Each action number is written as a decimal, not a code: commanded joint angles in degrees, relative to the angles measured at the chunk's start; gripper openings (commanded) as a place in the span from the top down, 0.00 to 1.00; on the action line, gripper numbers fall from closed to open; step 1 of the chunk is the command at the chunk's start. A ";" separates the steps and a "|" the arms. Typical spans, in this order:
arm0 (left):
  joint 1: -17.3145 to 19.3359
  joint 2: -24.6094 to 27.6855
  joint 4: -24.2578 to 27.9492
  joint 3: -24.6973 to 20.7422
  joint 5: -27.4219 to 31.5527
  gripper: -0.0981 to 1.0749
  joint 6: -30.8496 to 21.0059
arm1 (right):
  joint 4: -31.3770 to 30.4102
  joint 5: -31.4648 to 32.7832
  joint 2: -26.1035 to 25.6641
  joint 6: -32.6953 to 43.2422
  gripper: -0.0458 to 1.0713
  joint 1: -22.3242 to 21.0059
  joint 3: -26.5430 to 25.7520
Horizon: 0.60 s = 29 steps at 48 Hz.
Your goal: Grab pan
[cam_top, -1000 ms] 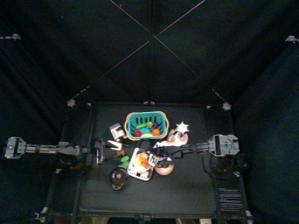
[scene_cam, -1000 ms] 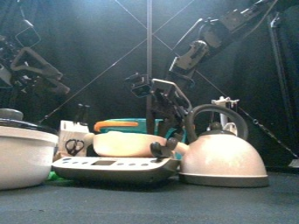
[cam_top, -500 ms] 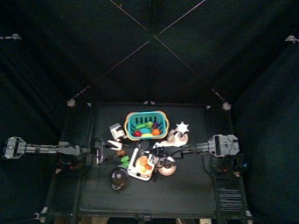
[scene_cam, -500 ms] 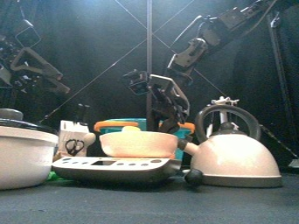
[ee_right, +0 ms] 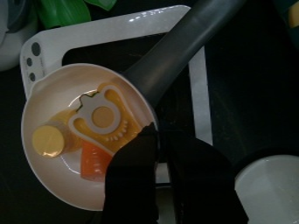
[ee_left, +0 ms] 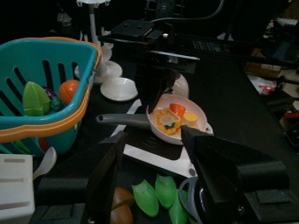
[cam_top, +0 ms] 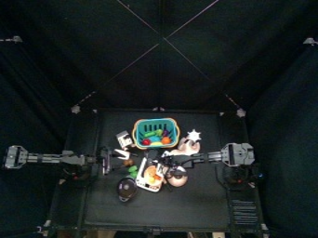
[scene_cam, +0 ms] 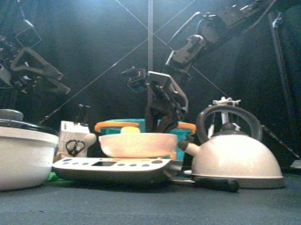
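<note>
The pan (ee_right: 87, 131) is a cream frying pan with a dark handle and toy food inside. It sits on a white induction cooktop (scene_cam: 112, 169) in the middle of the table. My right gripper (ee_right: 155, 136) comes down on it from above, its jaws shut on the pan's rim, one inside and one outside. In the front view that gripper (scene_cam: 165, 132) hangs just behind the pan (scene_cam: 129, 145). My left gripper (ee_left: 163, 175) is open a short way from the pan (ee_left: 177, 118), holding nothing.
A white kettle (scene_cam: 235, 156) stands right of the cooktop, with a black handle lying low in front of it. A white pot (scene_cam: 21, 158) is at the left. A teal basket (cam_top: 154, 133) of toy food sits behind. Green toy vegetables (ee_left: 146, 197) lie near my left gripper.
My right gripper's jaws have closed on the pan's rim. The kettle has slid a little to the right and a black handle has swung out in front. The left arm is still.
</note>
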 commanded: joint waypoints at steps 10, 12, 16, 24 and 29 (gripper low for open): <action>0.09 0.09 -0.35 -0.79 -0.18 0.15 -0.18 | -0.09 0.09 -4.13 -0.44 0.72 -0.09 -1.49; 0.09 0.09 -0.53 -0.79 -0.18 0.15 -0.18 | -0.09 0.00 -4.39 -0.53 0.72 -0.09 -1.49; 0.00 0.09 -1.05 -0.70 -0.18 0.15 -0.09 | -0.09 0.00 -4.92 -0.62 0.72 -0.09 -1.41; 0.00 0.09 -1.14 -0.70 -0.18 0.15 -0.09 | 0.00 0.00 -5.89 -0.62 0.72 -0.18 -1.76; 0.00 0.09 -1.14 -0.70 -0.18 0.15 0.00 | -0.09 0.53 -6.77 -0.44 0.72 -0.35 -2.55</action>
